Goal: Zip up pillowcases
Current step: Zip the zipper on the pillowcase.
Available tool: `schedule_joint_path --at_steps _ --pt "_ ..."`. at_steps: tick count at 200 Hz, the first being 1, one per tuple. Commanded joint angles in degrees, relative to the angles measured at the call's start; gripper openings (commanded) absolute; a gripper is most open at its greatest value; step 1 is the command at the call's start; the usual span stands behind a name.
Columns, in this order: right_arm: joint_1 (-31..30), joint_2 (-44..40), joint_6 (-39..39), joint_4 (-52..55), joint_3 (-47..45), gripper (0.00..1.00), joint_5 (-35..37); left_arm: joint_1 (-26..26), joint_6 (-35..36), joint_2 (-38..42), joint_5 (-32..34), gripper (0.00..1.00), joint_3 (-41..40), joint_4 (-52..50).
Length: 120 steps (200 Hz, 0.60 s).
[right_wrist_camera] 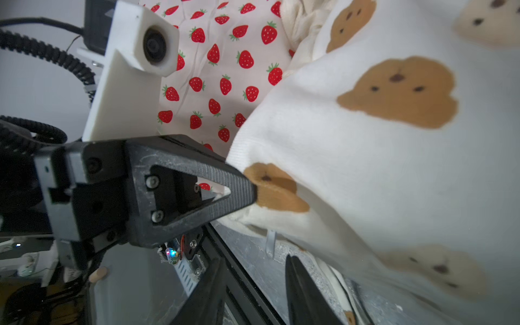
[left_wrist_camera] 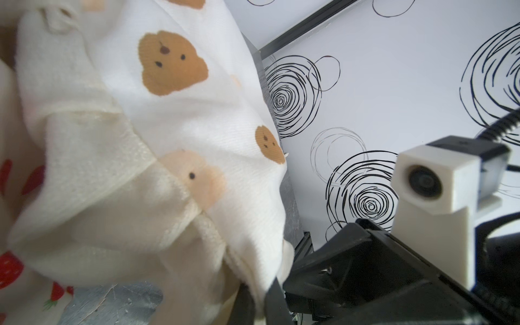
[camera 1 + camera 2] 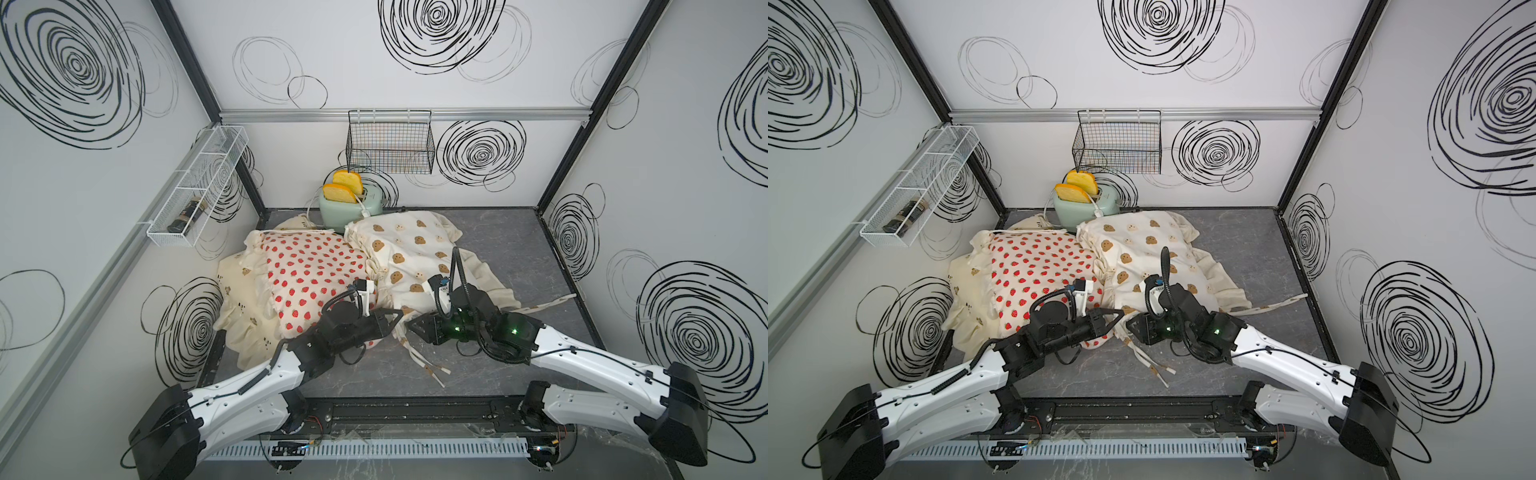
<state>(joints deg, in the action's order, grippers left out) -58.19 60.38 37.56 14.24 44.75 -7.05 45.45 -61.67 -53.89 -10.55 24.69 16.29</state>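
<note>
The likeliest failure is the hem slipping from the left gripper [image 1: 254, 194], whose fingers are closed on a bear-printed corner of the bear-face pillowcase [image 3: 411, 249]. The knit looks soft and slack, so a pull along the zip line could bunch the cloth rather than tension it. The right gripper [image 1: 254, 261] has its fingers parted and empty just beside that hem, and it could snag the dangling tie strings [image 3: 424, 357] or the ruffle instead. A pale tab [image 1: 270, 239] hangs from the hem, but I cannot tell whether it is the zip pull. This pillowcase lies centre-right in both top views on the grey marbled surface [image 3: 519, 257], touching the plump strawberry pillowcase [image 3: 311, 274] at centre-left.
</note>
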Motion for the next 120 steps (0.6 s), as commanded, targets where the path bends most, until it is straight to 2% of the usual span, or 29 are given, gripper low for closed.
schedule_joint_path --at_steps 1,43,101,120 --pt "-2.0 -2.0 -3.3 7.8 2.2 0.4 9.8 -0.5 -1.3 1.2 -0.7 0.0 0.0 1.2" --pt "-7.6 1.2 -4.2 9.5 5.3 0.39 15.8 -0.5 -1.5 1.0 -1.0 0.0 0.7 1.4" --pt "-8.1 5.5 -6.9 11.1 8.1 0.33 19.6 -0.5 -1.5 1.6 -1.1 0.0 0.9 0.9" --pt "-8.1 5.5 -7.5 8.1 7.6 0.33 17.5 -0.5 -1.5 1.7 -1.1 0.0 0.8 0.9"
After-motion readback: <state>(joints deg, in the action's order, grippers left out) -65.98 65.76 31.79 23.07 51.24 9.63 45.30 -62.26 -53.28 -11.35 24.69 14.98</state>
